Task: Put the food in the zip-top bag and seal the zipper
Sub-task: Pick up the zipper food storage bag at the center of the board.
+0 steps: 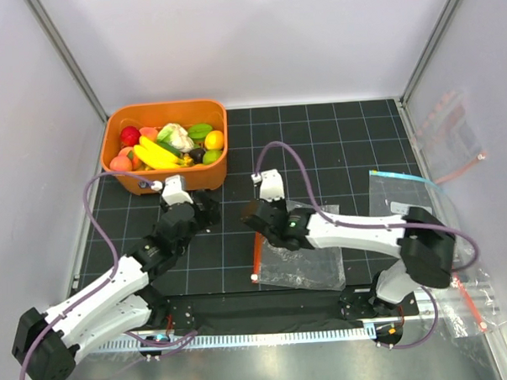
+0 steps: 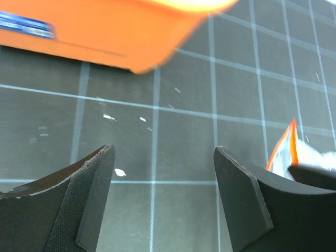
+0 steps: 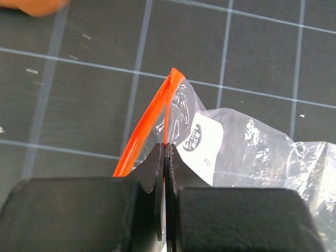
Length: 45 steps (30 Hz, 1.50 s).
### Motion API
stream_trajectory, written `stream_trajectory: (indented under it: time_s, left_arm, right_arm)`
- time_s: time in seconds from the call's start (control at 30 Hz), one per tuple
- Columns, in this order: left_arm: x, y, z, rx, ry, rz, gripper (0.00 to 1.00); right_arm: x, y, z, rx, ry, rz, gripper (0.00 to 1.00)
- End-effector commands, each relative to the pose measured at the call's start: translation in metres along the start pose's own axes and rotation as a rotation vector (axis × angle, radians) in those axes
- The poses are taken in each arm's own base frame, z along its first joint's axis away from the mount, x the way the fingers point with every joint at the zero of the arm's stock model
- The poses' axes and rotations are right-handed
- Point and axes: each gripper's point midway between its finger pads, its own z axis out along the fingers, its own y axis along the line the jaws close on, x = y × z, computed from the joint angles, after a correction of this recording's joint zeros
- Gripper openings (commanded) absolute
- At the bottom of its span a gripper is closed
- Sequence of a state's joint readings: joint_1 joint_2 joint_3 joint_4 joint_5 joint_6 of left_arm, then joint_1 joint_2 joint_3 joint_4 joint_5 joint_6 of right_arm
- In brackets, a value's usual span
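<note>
- bag (image 3: 262, 157): on the mat (image 3: 94, 31) at the right gripper (image 3: 165, 153); thin, limp, likely slippery, so best held by its stiffer zipper (image 3: 151, 118).
- right gripper: pressed together, pinching that zipper's end.
- left gripper (image 2: 164, 157): spread, empty.
- food (image 1: 163, 143): light hard toys, in the orange bin (image 1: 211, 173).

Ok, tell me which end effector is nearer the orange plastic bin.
Left. The left end effector hovers open just in front of the orange plastic bin; the right end effector is farther off, shut on the red-orange zipper strip of the crinkly clear bag.
</note>
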<state>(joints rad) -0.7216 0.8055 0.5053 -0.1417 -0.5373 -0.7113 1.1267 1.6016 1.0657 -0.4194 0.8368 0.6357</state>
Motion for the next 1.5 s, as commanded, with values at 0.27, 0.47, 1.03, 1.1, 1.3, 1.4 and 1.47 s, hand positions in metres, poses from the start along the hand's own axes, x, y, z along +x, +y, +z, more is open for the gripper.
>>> stream_trajectory:
  time_s: [0.27, 0.47, 1.03, 1.1, 1.3, 1.4, 1.47]
  left_arm:
    - [0.010, -0.099, -0.016, 0.526, 0.086, 0.001, 0.87]
    - [0.032, -0.124, -0.019, 0.655, 0.187, 0.028, 0.84]
    - [0.063, -0.143, -0.012, 0.696, 0.294, 0.117, 0.02]
    - [0.047, -0.137, -0.011, 0.652, 0.232, 0.117, 0.00]
    - [0.012, -0.112, -0.024, 0.565, 0.074, 0.084, 0.00]
    - [0.003, -0.104, -0.029, 0.538, 0.036, 0.076, 0.00]
    - [-0.009, -0.091, -0.032, 0.476, -0.008, 0.063, 0.00]
  right_arm:
    - [-0.053, 0.015, -0.046, -0.365, -0.207, 0.233, 0.01]
    - [-0.059, 0.027, -0.060, -0.483, -0.234, 0.242, 0.01]
    - [-0.069, 0.022, -0.073, -0.521, -0.267, 0.251, 0.01]
    - [-0.061, 0.012, -0.062, -0.428, -0.231, 0.217, 0.02]
    - [-0.062, 0.025, -0.068, -0.469, -0.202, 0.148, 0.67]
    - [-0.059, 0.027, -0.072, -0.461, -0.197, 0.102, 0.72]
    - [-0.063, 0.031, -0.079, -0.460, -0.213, 0.074, 0.72]
